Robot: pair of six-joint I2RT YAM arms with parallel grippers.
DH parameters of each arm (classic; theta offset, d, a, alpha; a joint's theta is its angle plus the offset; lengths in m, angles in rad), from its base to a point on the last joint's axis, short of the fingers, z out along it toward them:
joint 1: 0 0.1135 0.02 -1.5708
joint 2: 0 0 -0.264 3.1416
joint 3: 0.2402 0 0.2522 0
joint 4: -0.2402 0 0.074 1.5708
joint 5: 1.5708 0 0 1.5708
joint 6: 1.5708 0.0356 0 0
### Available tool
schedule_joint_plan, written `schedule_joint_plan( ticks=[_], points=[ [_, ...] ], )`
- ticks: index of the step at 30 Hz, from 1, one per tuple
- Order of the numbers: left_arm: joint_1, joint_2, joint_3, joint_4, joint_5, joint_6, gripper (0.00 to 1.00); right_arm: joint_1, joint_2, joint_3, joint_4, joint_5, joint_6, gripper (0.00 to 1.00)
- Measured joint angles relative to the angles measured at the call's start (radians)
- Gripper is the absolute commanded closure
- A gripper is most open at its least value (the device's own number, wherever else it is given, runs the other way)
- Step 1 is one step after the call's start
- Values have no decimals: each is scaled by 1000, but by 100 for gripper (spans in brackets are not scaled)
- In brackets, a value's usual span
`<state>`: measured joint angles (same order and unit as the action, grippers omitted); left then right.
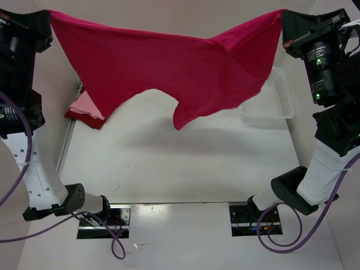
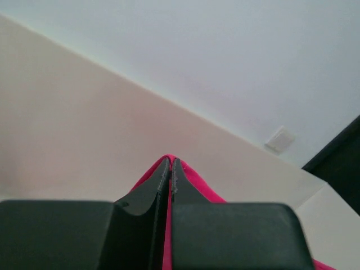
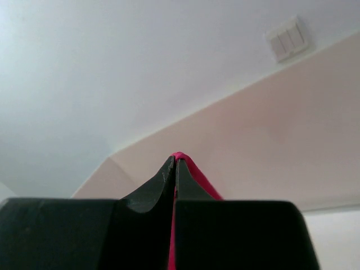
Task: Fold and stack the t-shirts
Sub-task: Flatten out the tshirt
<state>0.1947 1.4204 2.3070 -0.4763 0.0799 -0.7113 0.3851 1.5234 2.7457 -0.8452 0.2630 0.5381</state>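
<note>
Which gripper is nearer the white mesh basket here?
Right. The right gripper, shut on a corner of the crimson shirt, is raised on the same side as the basket. The left gripper holds the opposite corner, far off on the other side.

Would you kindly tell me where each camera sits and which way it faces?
Top external: above, behind the bases, looking down on the table; left arm and right arm stretch the crimson t-shirt.
Left wrist: faces upward at a white wall; left gripper shut on the shirt.
Right wrist: likewise upward; right gripper shut on it.
Shared: the same crimson cloth.
</note>
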Motion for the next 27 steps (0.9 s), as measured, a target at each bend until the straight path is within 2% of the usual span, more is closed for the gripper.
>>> schedule_joint_plan(
  ticks=[4,8,13,15,20,27],
  points=[
    [0,-31,-39,23,0,0,96,-3,21,-5,77,20,-42,100],
    [0,-33,-235,81,11,0,98,-75,120,-18,124,-23,-58,100],
    [0,75,-498,124,23,-3,98,-144,360,-41,132,-80,-83,100],
    [-2,161,-545,116,28,-4,98,-153,481,-34,119,-100,-90,100],
    [-18,364,-500,101,53,-6,98,-189,677,-32,77,-150,-76,100],
    [-34,423,-158,72,76,-12,98,-230,617,27,170,-181,-23,100]
  ],
)
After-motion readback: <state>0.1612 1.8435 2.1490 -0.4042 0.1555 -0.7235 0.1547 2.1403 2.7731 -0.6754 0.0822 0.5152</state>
